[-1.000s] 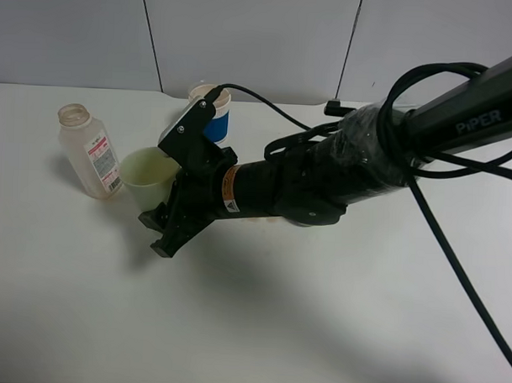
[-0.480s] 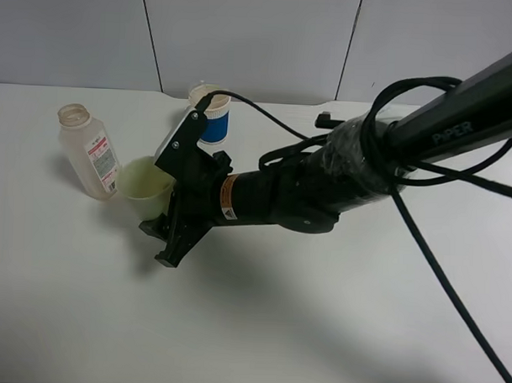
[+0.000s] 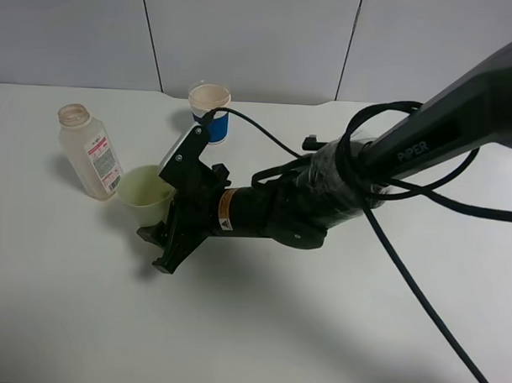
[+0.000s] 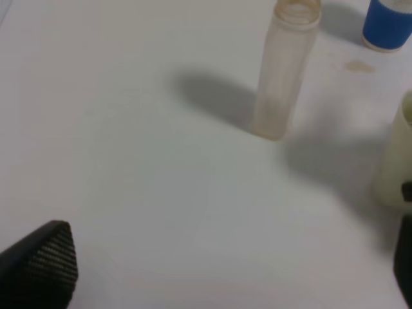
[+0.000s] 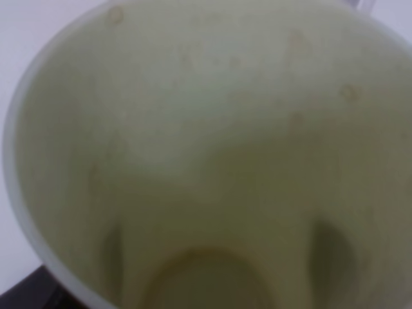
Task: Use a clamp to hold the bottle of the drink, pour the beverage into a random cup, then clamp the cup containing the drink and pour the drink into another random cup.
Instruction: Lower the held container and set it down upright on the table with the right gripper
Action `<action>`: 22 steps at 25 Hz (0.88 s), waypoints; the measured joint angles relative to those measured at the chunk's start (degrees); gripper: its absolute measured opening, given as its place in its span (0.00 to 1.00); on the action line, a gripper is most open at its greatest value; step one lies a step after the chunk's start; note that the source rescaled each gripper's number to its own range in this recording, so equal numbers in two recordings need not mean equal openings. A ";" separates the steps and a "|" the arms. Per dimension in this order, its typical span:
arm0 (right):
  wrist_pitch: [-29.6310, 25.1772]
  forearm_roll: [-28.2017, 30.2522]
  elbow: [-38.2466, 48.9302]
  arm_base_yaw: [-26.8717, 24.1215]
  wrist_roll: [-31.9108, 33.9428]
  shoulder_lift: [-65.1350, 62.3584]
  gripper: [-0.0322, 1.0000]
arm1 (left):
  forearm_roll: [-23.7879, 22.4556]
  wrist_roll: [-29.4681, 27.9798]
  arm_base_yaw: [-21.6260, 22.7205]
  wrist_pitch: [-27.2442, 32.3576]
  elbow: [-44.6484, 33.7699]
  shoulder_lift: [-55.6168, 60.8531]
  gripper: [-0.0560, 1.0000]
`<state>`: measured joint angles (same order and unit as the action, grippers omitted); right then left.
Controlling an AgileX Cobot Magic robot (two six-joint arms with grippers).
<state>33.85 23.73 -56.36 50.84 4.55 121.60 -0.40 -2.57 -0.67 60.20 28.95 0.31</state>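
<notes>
Translucent plastic, the bottle of the drink stands upright near the far left corner of the white surface, capless, and it looks empty, so I judge the first pour done. Just beside it, toward the middle, the pale yellow-green cup stands upright on the surface. The right wrist view looks straight into it: a shallow brown pool of beverage seems to lie at the bottom, though the picture is blurred. Farther back, near the far edge, stands the short blue cup with a white rim. No teal cup shows in any view, so where the second pour was to end I cannot tell.

What is left, as I judge it, is letting go of the yellow-green cup.

The left gripper hangs off to the left side with its jaws spread fully wide and nothing between them; only two dark fingertips show low in its own view. The right gripper reaches across the middle to the yellow-green cup; it is closed as tight as it gets, and from the cup filling its camera I judge it clamped on the cup's near wall, though the contact itself is hidden.
</notes>
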 joint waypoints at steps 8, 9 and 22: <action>1.42 -1.75 0.00 0.00 -0.50 2.09 0.07 | 0.00 0.00 0.00 0.00 0.00 0.00 1.00; 1.42 -1.75 0.00 0.00 -0.50 2.09 0.07 | 0.00 0.00 0.00 0.00 0.00 0.00 1.00; 1.43 -1.77 0.00 0.00 -0.54 2.09 0.18 | 0.00 0.00 0.00 0.00 0.00 0.00 1.00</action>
<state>35.28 21.96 -56.36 50.84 4.01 123.69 -0.40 -2.57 -0.67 60.20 28.95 0.31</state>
